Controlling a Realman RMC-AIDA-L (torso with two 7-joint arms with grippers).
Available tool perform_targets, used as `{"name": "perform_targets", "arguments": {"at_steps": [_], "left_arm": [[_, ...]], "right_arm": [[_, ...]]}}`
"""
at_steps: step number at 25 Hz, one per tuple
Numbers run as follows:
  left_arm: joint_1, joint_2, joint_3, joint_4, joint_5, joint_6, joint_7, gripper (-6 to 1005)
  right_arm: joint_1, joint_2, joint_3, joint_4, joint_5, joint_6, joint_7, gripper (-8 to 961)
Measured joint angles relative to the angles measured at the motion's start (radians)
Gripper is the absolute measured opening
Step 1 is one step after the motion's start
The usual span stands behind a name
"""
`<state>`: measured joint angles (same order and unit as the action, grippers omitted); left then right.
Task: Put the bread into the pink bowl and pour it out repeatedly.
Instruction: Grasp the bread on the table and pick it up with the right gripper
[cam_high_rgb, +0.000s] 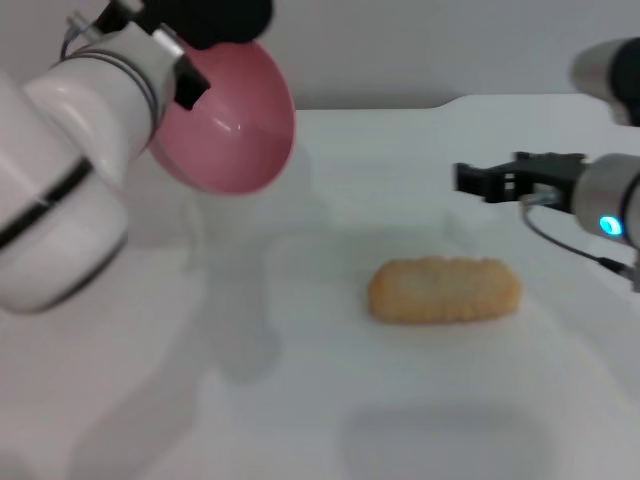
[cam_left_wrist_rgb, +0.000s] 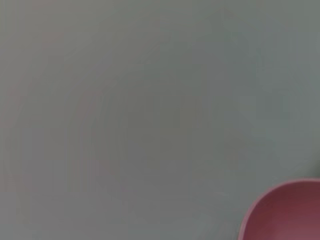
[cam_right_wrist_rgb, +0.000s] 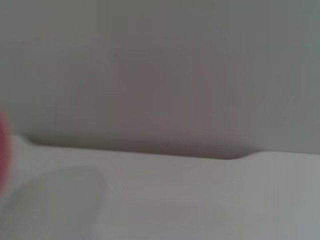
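White table (cam_high_rgb: 300, 420), bread (cam_high_rgb: 444, 290) lying flat, pink bowl (cam_high_rgb: 228, 120) raised, left gripper (cam_high_rgb: 175, 65) fingers closed on it

Pink bowl (cam_high_rgb: 235, 120) smooth plastic with slight sheen, bread (cam_high_rgb: 444, 290) tan, grainy matt crust, counter (cam_high_rgb: 300, 400) smooth matt white.

Lying alone on the white table (cam_high_rgb: 300, 420), the bread (cam_high_rgb: 445, 290), with bare surface showing all round it. Hanging tilted in the air at the left, well apart from it, the pink bowl (cam_high_rgb: 235, 120) on the left gripper (cam_high_rgb: 165, 60). Hovering just beyond the loaf's right end, the right gripper (cam_high_rgb: 475, 180), crowding that side only.
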<state>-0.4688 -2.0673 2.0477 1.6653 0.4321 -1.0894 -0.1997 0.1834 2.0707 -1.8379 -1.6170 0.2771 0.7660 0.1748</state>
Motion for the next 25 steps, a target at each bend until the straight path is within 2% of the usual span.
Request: {"name": "perform_targets", "arguments": {"at_steps": [3,4,7,15,25], "left_arm": [[0.000,0.001,-0.021,0.003,-0.038,-0.015,0.003,61],[0.001,0.001,-0.059,0.000,-0.101,-0.034,0.004,61],[0.005,0.002,-0.083,-0.010,-0.137,-0.036,-0.002,61],[-0.018,0.004,-0.138,-0.079,-0.190,-0.029,0.003,62],[-0.028,0.004,-0.146,-0.079,-0.202,-0.029,0.005,62]], "right_arm": [[0.044,0.001,-0.054,0.000,0.023,0.043,0.000,750],[0.055,0.002,-0.068,0.001,0.029,0.058,0.001,750],[0.063,0.005,-0.099,0.002,0.044,0.098,0.009,750],[0.062,0.006,-0.113,0.053,0.046,0.126,0.014,750],[0.099,0.005,-0.116,0.149,0.046,0.118,0.016,749]]}}
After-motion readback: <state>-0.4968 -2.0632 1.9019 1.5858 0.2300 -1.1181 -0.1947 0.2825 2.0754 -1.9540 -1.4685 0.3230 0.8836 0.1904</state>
